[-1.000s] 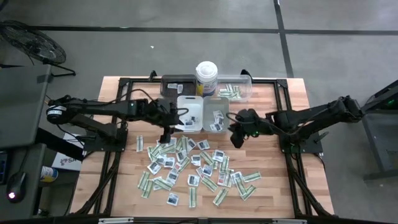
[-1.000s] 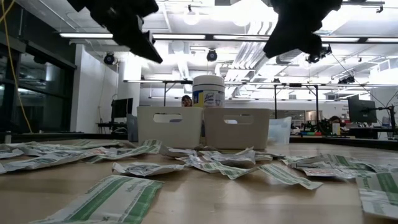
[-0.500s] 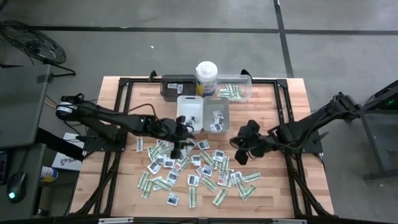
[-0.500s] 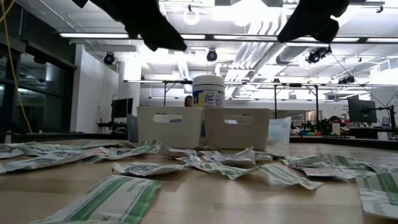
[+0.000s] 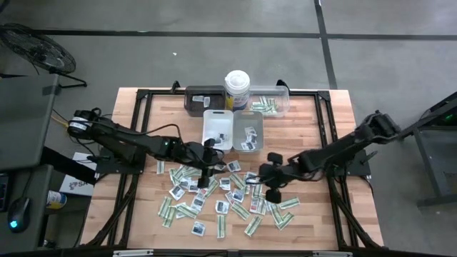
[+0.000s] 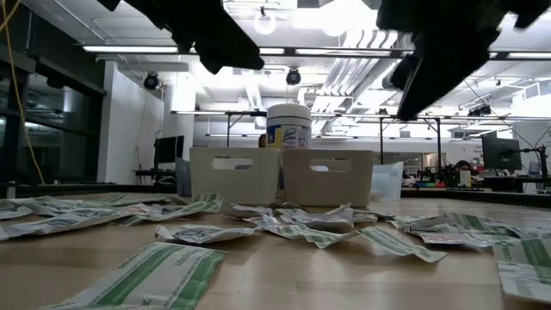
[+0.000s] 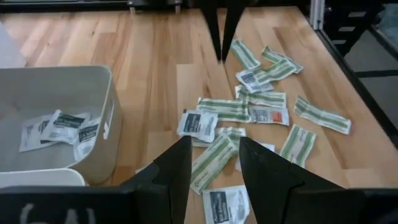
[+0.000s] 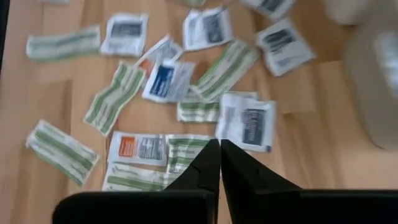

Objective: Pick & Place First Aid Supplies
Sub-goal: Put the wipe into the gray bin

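**Inspector:** High view first. Where are the supplies?

**Assistant:** The packets point(image 5: 221, 193) lie scattered over the middle of the table point(image 5: 335, 121), in front of two white trays point(image 5: 233, 130); the right-hand tray already holds a few. The left gripper point(image 5: 206, 170) is over the heap's rear left part, the right gripper point(image 5: 271, 189) over its right side. Each arm is nearer to its own half. Bare wood is left along the table's side and front edges.

**Inspector:** Low view?

**Assistant:** Both grippers hang above the packets, not touching them. The trays stand behind, with a canister point(image 6: 287, 126) beyond.

**Inspector:** Left wrist view?

**Assistant:** The left gripper point(image 7: 214, 158) has its fingers parted and empty. A green strip point(image 7: 214, 160) lies straight below the gap, its long axis running steeply across the line between the fingertips, so I judge little or no turn of the wrist would be needed to pinch across it. A tray point(image 7: 109, 102) wall is close beside, so room is tight there.

**Inspector:** Right wrist view?

**Assistant:** The right gripper point(image 8: 219, 163) has its fingers pressed together with nothing between them. A white sachet point(image 8: 247, 127) is just ahead. It must open before any pick.
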You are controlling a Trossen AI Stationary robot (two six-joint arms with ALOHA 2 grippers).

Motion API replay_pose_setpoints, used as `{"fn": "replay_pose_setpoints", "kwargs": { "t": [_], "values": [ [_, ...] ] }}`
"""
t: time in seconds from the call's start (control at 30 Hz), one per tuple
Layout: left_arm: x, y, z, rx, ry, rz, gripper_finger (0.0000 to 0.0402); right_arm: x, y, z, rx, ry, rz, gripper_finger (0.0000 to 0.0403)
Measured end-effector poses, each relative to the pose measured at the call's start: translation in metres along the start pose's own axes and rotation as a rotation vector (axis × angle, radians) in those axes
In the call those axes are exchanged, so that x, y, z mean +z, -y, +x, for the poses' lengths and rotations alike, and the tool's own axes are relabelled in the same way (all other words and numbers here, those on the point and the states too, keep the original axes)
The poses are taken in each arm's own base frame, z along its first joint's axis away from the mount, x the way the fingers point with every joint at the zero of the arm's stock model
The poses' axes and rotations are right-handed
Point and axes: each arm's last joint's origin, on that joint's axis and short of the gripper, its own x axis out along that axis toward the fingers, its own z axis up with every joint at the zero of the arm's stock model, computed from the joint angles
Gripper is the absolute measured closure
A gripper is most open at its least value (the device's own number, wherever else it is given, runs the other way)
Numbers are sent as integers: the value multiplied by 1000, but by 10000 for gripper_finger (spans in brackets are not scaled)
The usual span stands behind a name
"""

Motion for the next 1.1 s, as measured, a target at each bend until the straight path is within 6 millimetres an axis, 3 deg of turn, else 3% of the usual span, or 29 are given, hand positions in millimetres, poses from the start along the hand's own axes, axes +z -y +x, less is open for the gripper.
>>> {"fn": "replay_pose_setpoints", "kwargs": {
  "t": [0.2,0.4,0.53,0.77,1.1],
  "values": [
    [0,1,-7,-52,-23,12,269,5,16,30,78,-95,-123,348],
    [0,1,-27,-76,-74,28,269,31,27,41,58,-93,-281,270],
    [0,5,-44,-74,-99,52,269,43,36,47,6,-136,-375,241],
    [-6,12,-61,-20,-156,103,269,38,46,65,-15,-233,-473,237],
    [-9,17,-63,-8,-181,121,269,32,50,89,-32,-262,-515,241]
  ]
}}
